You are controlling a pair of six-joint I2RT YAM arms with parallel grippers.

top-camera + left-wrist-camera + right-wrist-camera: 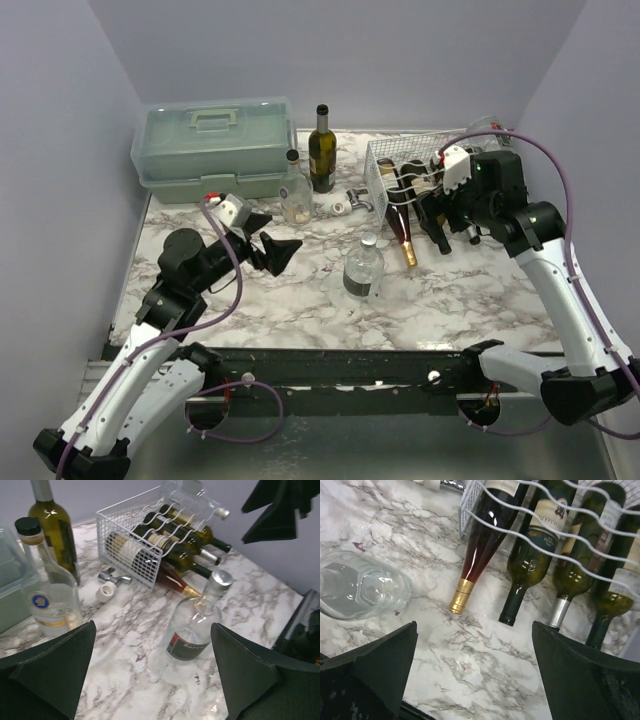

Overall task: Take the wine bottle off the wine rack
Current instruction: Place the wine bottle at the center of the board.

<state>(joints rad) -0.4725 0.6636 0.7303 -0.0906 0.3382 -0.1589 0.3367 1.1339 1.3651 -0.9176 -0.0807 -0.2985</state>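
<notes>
**While both pincers gape empty, no bottle is out of the rack yet**

Nothing of the task is done. The wine rack [378, 160] sits at the upper right of the overhead view on the counter [300, 300], its wine bottles [535, 555] lying with necks poking out toward the near edge. The right pincer [475, 680] hangs wide open well above those necks, touching none. The left pincer [272, 245], equally wide, is at centre left, well apart from the rack. Choosing, gripping and drawing out a bottle all remain. The right arm covers much of the rack from above, so there are perhaps five bottles, and which one is meant I cannot tell
</notes>
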